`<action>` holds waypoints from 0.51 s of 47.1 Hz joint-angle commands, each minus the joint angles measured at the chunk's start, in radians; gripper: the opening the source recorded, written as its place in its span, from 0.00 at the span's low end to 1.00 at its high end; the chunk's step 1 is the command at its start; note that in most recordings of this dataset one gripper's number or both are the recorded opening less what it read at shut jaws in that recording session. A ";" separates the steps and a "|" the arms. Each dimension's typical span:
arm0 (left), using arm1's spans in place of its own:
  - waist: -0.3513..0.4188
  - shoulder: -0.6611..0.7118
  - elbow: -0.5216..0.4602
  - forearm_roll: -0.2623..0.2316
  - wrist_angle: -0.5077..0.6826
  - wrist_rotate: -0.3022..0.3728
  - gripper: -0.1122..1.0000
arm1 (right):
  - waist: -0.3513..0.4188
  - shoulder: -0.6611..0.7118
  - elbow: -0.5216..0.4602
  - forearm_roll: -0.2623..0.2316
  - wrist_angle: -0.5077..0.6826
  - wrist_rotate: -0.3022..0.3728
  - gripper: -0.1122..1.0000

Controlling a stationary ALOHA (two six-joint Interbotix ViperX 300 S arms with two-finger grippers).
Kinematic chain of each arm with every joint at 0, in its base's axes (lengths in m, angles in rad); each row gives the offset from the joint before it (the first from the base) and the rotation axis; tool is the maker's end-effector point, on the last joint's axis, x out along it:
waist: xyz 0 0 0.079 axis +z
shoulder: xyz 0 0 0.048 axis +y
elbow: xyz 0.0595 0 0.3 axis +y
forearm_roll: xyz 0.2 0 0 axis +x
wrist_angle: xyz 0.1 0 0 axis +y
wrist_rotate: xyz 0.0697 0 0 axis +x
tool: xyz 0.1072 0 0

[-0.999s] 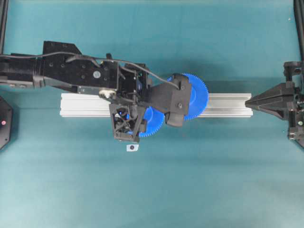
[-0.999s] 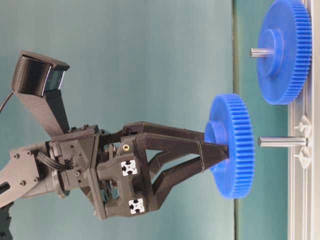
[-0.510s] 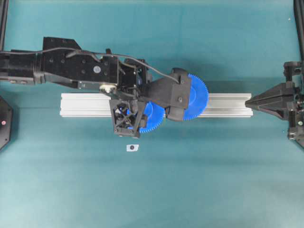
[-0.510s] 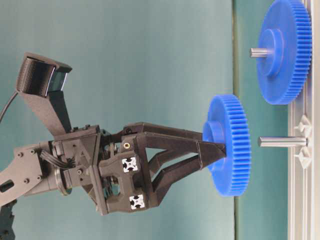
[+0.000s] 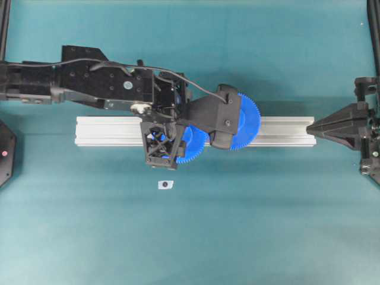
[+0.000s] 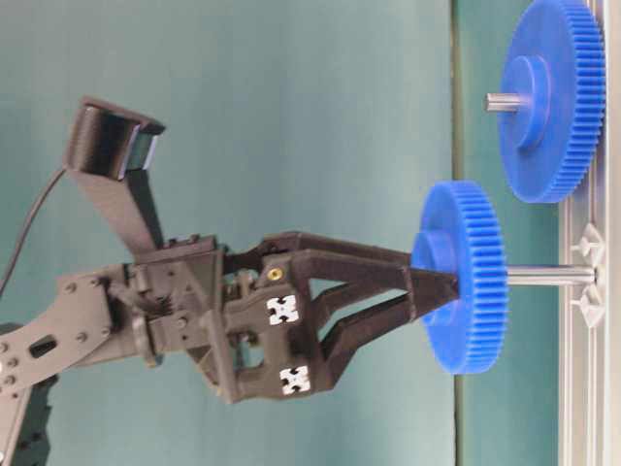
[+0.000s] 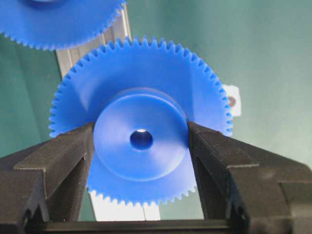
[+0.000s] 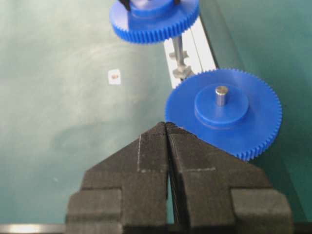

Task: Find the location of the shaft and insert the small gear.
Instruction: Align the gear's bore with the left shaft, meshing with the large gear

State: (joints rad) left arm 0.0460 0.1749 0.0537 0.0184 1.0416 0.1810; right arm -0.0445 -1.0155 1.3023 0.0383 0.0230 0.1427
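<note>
On the left, the left gripper pinches the small gear by its raised hub: in the wrist view one finger presses the hub's left side and the other its right, with the toothed rim standing clear behind the tips. The gear hangs above the rail, its face toward it. The shaft stands on the rail, not yet lined up with the gear's centre; its tip reaches the gear's far face, and a glint of metal shows in the centre hole. The big gear sits on its own pin just beside. Far right, the right gripper hovers well apart, fingers pressed together.
</note>
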 commanded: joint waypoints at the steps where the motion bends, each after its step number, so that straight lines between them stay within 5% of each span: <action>1: 0.012 -0.014 -0.025 0.003 -0.014 0.003 0.68 | 0.000 0.006 -0.011 0.002 -0.005 0.009 0.10; 24: 0.026 0.014 0.009 0.003 -0.032 0.005 0.68 | 0.000 0.006 -0.011 0.002 -0.005 0.009 0.10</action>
State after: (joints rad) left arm 0.0690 0.2040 0.0690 0.0184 1.0232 0.1887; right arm -0.0430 -1.0155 1.3023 0.0383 0.0230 0.1427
